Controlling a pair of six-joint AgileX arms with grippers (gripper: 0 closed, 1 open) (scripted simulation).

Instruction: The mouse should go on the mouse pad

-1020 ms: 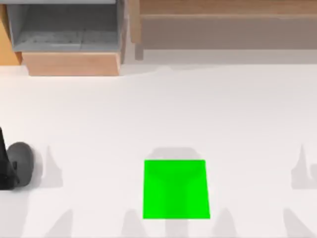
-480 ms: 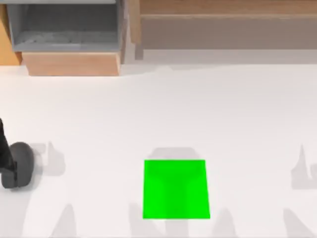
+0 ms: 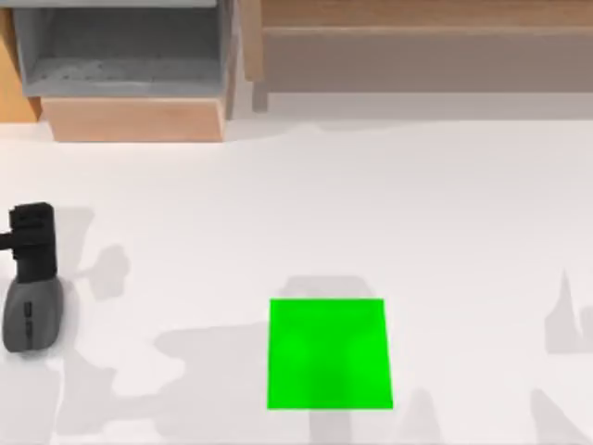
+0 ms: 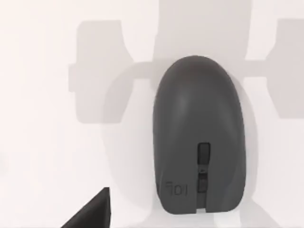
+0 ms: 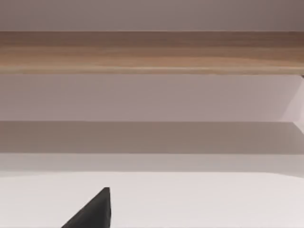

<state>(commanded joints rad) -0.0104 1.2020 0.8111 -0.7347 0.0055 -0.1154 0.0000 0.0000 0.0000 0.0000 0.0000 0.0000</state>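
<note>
— Start at the fingers: what is the left gripper [image 3: 33, 243] doing?

— It hangs over the far left of the table [image 3: 306, 213], its black body just behind the mouse [image 3: 31, 315] in the top view. Whether its fingers are parted or closed, I cannot tell; the left wrist view gives just one dark finger tip [image 4: 92, 212] at the frame's edge, apart from the mouse [image 4: 199, 137].

— And the mouse itself?

— It lies flat on the white table near the top view's left edge, a dark grey oval with a darker middle strip and scroll wheel. Nothing grips it that I can see.

— How does it lie relative to the mouse pad [image 3: 329, 353]?

— Well apart. The bright green square lies flat near the front middle of the table, to the right of the mouse, with nothing on it.

— The right arm?

— A dark finger tip [image 5: 92, 212] sits low in the right wrist view, facing a wooden shelf [image 5: 152, 52] beyond the table; its finger state I cannot tell either.
</note>
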